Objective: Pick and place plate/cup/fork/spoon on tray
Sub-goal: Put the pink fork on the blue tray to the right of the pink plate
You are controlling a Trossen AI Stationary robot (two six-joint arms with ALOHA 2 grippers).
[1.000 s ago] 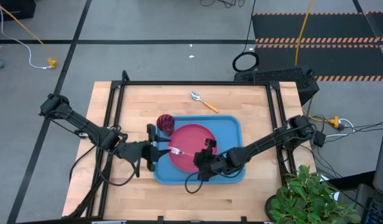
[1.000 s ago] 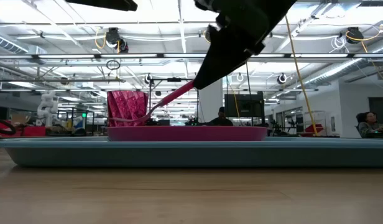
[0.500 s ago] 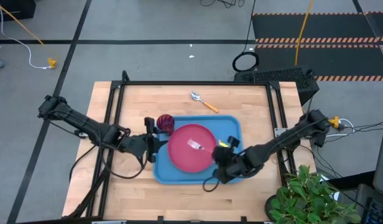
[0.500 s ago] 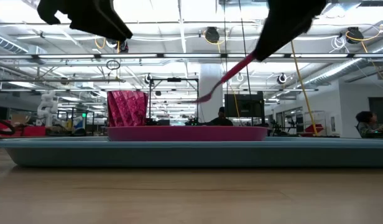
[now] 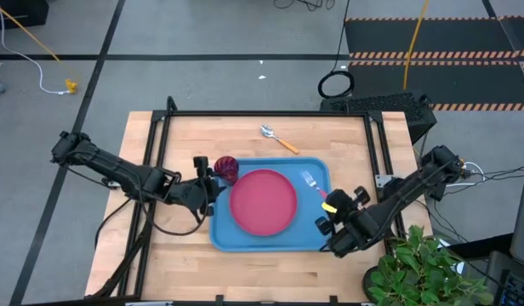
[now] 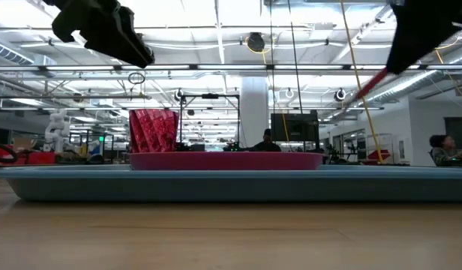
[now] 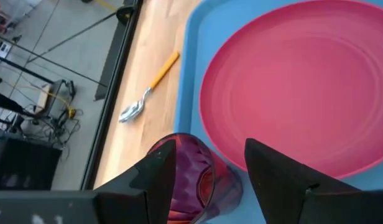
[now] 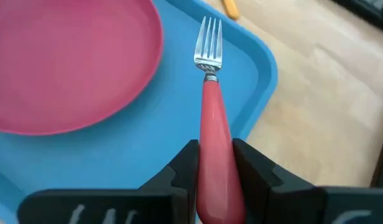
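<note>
The blue tray [image 5: 311, 231] lies mid-table with the pinkish-red plate [image 5: 263, 201] flat on it and the dark red cup [image 5: 226, 168] upright at its far left corner. My right gripper [image 5: 328, 202] is shut on the fork [image 5: 311, 181], above the tray's right part, right of the plate. My left gripper [image 5: 209, 172] is open and empty, raised just left of the cup; in the left wrist view the cup [image 7: 186, 180] shows below its fingers. The orange-handled spoon [image 5: 279, 139] lies on the wood beyond the tray. My right gripper pinches the fork's pinkish-red handle [image 8: 217, 144] between its two fingers, which lie along the fork. It comes slanting down from the middle of the table's right side. The fork is lifted clear of the tray and slopes down, tines [image 8: 208, 45] toward the tray's far right corner.
A black frame [image 5: 270, 113] runs around the table's far edge and sides. A potted plant [image 5: 419, 272] stands off the near right corner. Bare wood lies between the tray and the near edge. The low view shows the plate [image 6: 225, 160] and cup [image 6: 152, 130] on the tray [image 6: 231, 184].
My right gripper has carried the fork from over the plate's left part toward the table's right edge and upward, to over the tray's right strip; the fork's tines have swung from the left toward the far side. My left gripper has come down and gone toward the far edge, beside the cup.
</note>
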